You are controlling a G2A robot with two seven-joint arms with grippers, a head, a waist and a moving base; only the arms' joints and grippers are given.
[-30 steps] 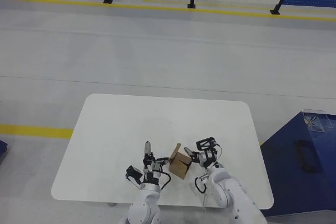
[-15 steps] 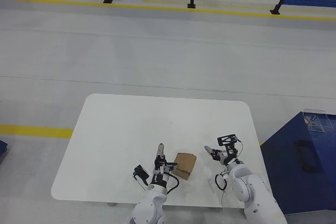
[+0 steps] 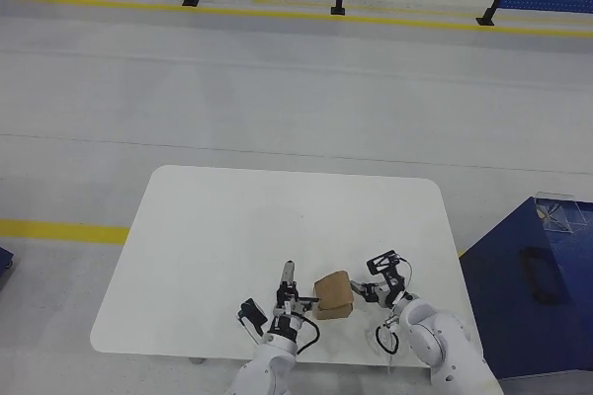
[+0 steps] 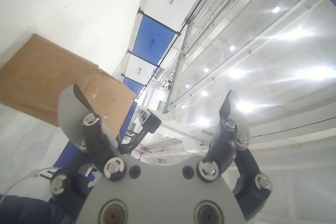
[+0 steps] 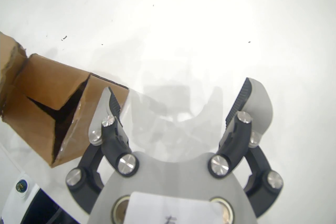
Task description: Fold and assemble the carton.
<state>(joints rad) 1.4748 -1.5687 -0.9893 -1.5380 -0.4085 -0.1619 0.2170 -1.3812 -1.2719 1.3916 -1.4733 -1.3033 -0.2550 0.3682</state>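
Carton point(image 3: 333, 294) on worktop point(image 3: 277, 207), flaps ajar | my left end effector point(image 4: 152, 93) just beside it, spread wide, empty | right end effector point(image 5: 178, 86) likewise.

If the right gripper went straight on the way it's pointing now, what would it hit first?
Probably the bare table: the open right gripper aims at white tabletop, with the carton off to one side, outside its jaws. Depth is hard to judge.

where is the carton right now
In the top view, the carton sits on the white table near the robot-side edge, between the left gripper and the right gripper.
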